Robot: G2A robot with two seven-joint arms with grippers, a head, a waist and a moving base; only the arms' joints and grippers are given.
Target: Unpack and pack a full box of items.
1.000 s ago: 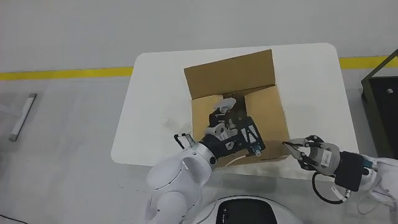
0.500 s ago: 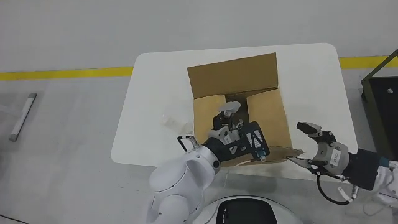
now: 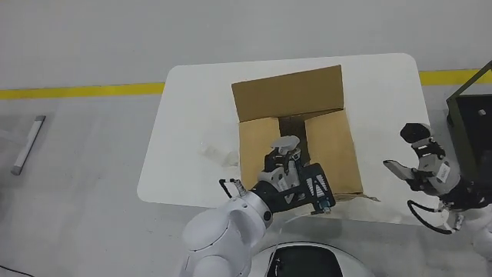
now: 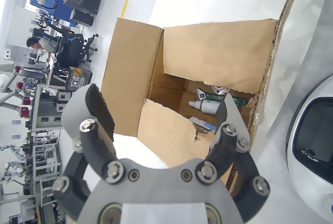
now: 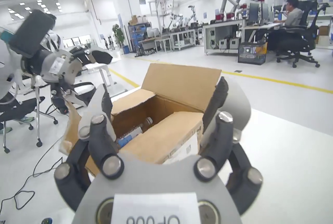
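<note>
The cardboard box [image 3: 284, 92] was seen on the white counter [image 3: 192, 123]. Its rear flap was raised and its two side flaps [image 3: 330, 146] were folded inward. Only a narrow slot, running away from the robot, was left open between them.

Through that slot, in the left wrist view, a white bottle [image 4: 208, 105] and a wrench [image 4: 199, 93] were seen lying on the box floor toward the near wall. The bottle's long axis was judged to run roughly along the slot.

The left hand [image 3: 284, 154] was held over the near end of the box, released, with its fingers spread wide and nothing between them. The contents lay below it and slightly ahead. The right hand [image 3: 407, 152] was likewise released and empty. It was placed off the box's right side, near the counter's right edge and well apart from the cardboard.

The left hand was therefore judged the nearer for a first pick, with a mostly downward approach needed.

The two side flaps were judged to be the main constraint. A wide-spread hand could catch on their edges unless they were pushed outward first, and the right flap lay on the right hand's side. The torn near edge of the box was also noted as a possible snag. Open counter surface was seen on both sides of the box for setting items down.
</note>
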